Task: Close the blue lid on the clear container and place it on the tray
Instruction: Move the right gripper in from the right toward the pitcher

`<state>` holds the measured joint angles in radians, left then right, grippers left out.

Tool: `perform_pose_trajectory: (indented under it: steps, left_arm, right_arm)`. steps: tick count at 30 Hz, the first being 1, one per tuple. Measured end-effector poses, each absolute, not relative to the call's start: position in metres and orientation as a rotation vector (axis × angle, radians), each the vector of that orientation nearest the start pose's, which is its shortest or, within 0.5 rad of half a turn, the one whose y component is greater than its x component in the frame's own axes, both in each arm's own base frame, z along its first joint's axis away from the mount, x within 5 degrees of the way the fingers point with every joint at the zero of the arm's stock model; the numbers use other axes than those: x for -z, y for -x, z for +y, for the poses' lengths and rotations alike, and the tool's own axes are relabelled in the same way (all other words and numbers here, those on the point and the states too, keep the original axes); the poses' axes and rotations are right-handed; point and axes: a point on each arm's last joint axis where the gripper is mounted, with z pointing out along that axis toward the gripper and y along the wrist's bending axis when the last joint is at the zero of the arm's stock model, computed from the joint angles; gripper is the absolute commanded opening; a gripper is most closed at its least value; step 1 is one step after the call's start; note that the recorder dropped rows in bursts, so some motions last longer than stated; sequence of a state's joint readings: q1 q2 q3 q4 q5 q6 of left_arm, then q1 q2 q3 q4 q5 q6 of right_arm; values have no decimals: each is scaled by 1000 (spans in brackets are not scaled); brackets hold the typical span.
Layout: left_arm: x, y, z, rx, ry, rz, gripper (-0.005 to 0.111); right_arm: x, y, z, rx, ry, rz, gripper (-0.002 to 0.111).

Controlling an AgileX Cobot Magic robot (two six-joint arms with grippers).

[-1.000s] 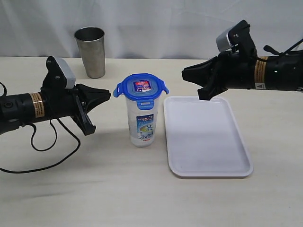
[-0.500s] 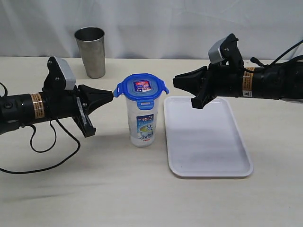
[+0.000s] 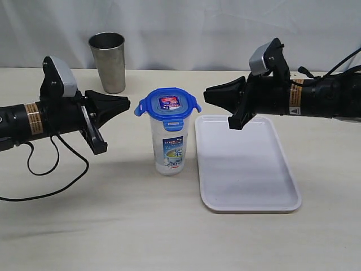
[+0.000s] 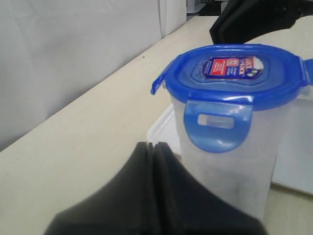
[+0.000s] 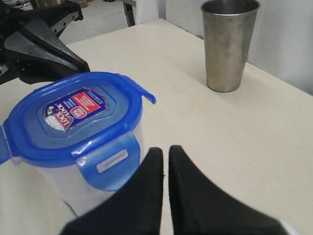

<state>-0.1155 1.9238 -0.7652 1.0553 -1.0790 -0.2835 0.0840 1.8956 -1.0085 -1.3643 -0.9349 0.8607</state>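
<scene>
Left tool (image 3: pixel 125 104): its fingers are pressed together with only a thin seam between them in the left wrist view, gripping nothing. It is held off the desk (image 3: pixel 113 226), its tip level with the lid and a little apart from it, pointing at it from the left.
Steel tumbler (image 3: pixel 107 61): upright at the back of the desk, behind the left tool and well apart from the container.
Blue lid (image 3: pixel 168 104): sits flat on top of the container, sticker up. The flaps on its left and right sides stick outward; the flap seen in the left wrist view hangs down against the wall.
Clear container (image 3: pixel 168 147): stands upright on the desk, label to the front, just beside the tray's left edge and not on it.
Tray (image 3: pixel 248 192): lies flat on the desk, right of the container.
Right tool (image 3: pixel 207 93): clenched to a narrow slit, gripping nothing. It hangs above the tray's far left corner, pointing at the lid from the right, near but apart.
</scene>
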Motion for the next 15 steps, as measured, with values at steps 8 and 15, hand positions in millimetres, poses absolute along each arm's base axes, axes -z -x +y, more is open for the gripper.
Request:
perform_pose_trajectory:
  steps: [8, 15]
  left_arm:
    - [-148, -316, -109, 649, -1026, 1479, 0]
    - [-150, -312, -112, 699, -1048, 1446, 0]
  right_arm:
    - [-186, -357, 103, -775, 961, 1701, 5]
    - [-186, -356, 104, -778, 976, 1700, 5]
